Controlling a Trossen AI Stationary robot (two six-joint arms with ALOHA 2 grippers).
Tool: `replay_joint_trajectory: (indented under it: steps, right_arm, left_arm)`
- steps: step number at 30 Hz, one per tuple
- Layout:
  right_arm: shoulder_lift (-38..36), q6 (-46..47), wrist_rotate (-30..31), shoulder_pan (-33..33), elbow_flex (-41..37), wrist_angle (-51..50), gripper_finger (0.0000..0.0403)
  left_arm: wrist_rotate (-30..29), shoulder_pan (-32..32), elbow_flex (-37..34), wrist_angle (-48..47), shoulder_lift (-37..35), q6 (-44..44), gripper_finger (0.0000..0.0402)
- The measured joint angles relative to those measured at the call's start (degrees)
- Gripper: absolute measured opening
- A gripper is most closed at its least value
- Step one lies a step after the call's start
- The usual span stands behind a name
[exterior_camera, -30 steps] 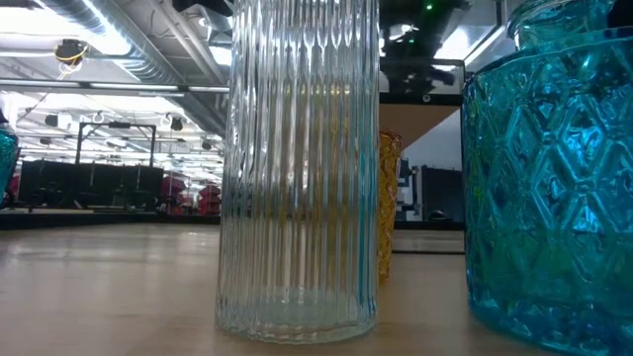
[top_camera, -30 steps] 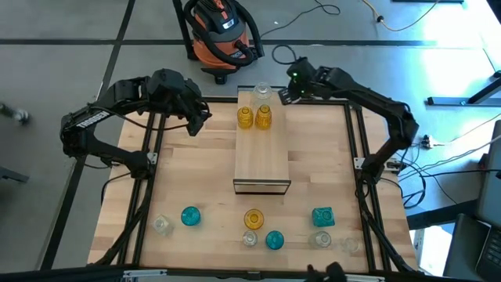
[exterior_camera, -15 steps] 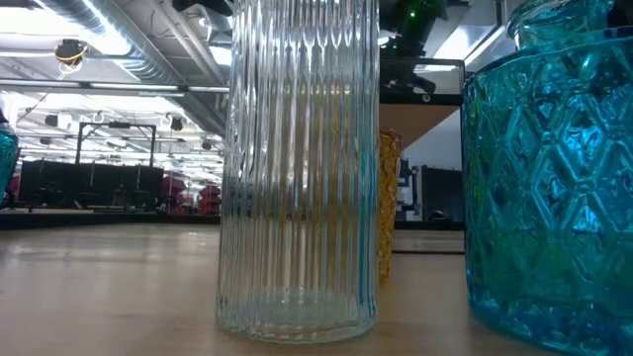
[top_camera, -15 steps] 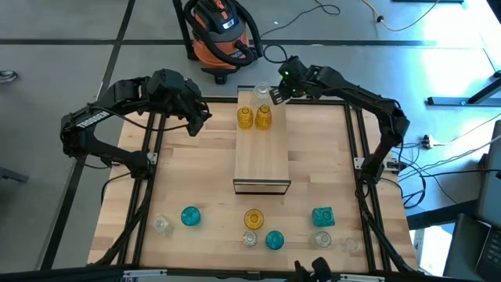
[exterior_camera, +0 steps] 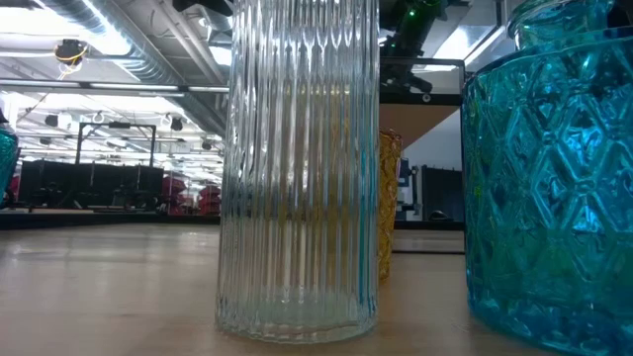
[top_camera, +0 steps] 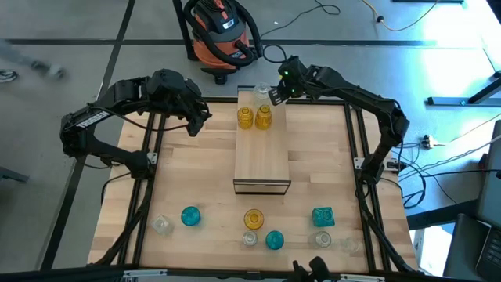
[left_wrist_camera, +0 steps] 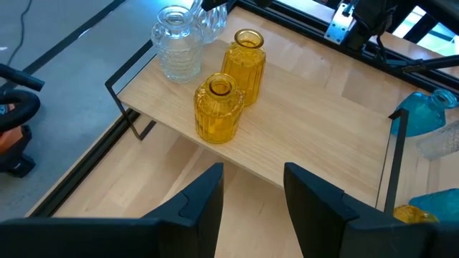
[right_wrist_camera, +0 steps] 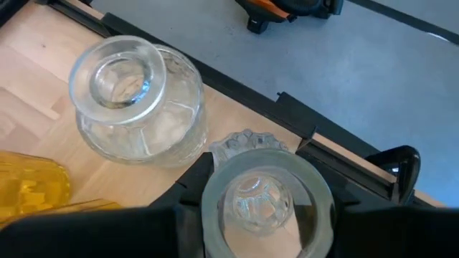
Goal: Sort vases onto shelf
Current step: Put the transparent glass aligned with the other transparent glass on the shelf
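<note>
The light-wood shelf point(top_camera: 262, 153) lies in the table's middle. At its far end stand two amber vases point(top_camera: 246, 117) point(top_camera: 264, 117) and a clear round vase point(top_camera: 261, 92), also seen as a clear round vase point(right_wrist_camera: 133, 100) in the right wrist view. My right gripper point(top_camera: 275, 94) is above the shelf's far right corner, shut on a second clear vase point(right_wrist_camera: 265, 193). My left gripper point(top_camera: 196, 119) hovers open to the left of the shelf, touching nothing. Several teal, amber and clear vases stand along the near edge. My right gripper holds the small clear vase by its neck, below the wide rim point(right_wrist_camera: 237, 161), pinched between the two fingers point(right_wrist_camera: 188, 197), which come from above. The vase is upright beside the clear round vase. Whether its base touches the shelf cannot be told.
Along the near edge stand teal vases point(top_camera: 190, 216) point(top_camera: 274, 240) point(top_camera: 322, 216), an amber vase point(top_camera: 253, 218) and clear vases point(top_camera: 162, 225) point(top_camera: 322, 240). A ribbed clear vase point(exterior_camera: 297, 168) fills the low view. The shelf's near half point(top_camera: 262, 168) is bare. An orange vacuum point(top_camera: 223, 31) stands beyond the table.
My right gripper has moved toward the table's left, from beyond the shelf's far right corner to over that corner, close to the clear round vase. The left arm has stayed still.
</note>
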Motion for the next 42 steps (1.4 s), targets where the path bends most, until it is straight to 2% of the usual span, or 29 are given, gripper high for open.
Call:
replay_joint_trajectory:
  steps: [11,21,42]
  right_arm:
    - [1.96,0.00,-0.39,0.00,0.07,0.60,0.0124]
    - [2.01,0.00,-0.27,0.00,0.04,0.71,0.0148]
    - [2.03,0.02,0.42,0.00,2.81,1.90,0.0151]
  left_arm:
    - [0.42,0.00,0.00,-0.09,0.01,0.04,0.0139]
    - [0.44,0.00,0.00,-0.17,0.01,0.01,0.0139]
    - [0.44,0.00,-0.01,-0.17,-0.01,0.01,0.0139]
